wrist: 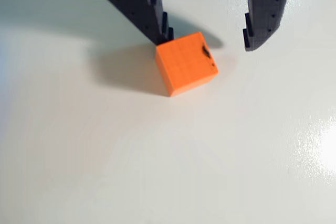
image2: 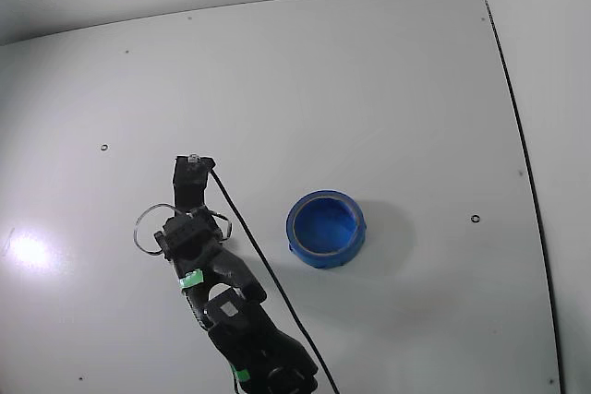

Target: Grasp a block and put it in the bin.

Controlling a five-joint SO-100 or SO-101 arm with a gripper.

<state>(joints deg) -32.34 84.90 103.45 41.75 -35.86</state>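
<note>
Straddling the block, the claw gapes above the table.

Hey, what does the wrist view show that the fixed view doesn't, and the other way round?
Only the wrist view shows the block, orange here, sitting on the table with one finger touching its upper left corner and the other finger standing apart to the right. Only the fixed view shows the blue bin, empty, to the right of the arm, plus the arm's cable. Both show the open end effector and the glossy white table.
</note>
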